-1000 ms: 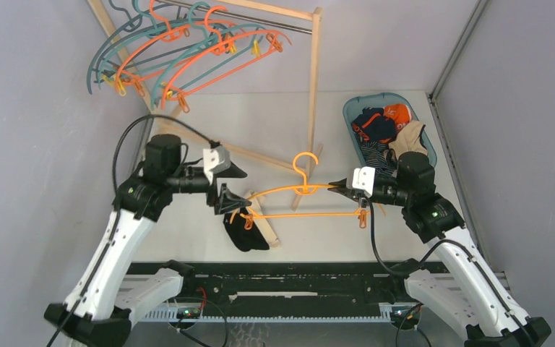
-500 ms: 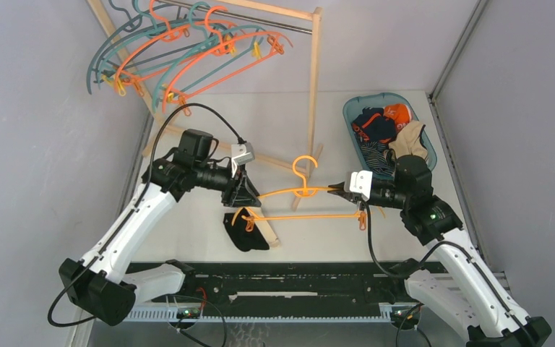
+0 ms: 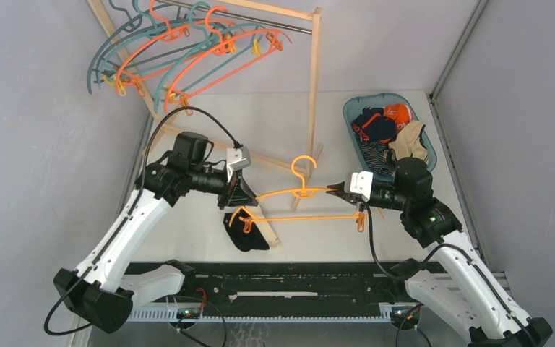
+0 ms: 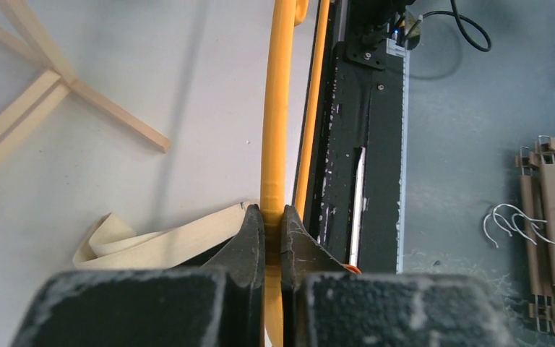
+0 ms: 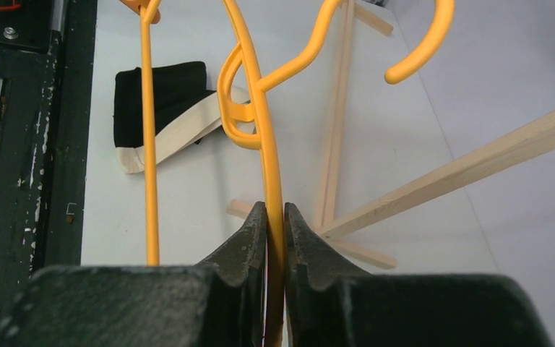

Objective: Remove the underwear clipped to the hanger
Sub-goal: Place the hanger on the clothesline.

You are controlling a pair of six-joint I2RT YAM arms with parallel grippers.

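Above the table [image 3: 260, 123], left claw [image 3: 253, 196] and right claw [image 3: 333, 188] clamp the hanger [image 3: 303, 215]; underwear [image 3: 244, 233] lies below.

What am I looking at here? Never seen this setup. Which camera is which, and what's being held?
Two robot arms are bolted at the near edge of a white table. The wide picture is from a fixed camera above and behind them. The two close-ups come from a camera on each wrist. The left tool and the right tool are each shut on an orange hanger, one per end. Black underwear with a pale waistband lies on the table under the hanger's left end, no longer clipped. A blue basket holds more underwear. A wooden rack at the back carries spare hangers.
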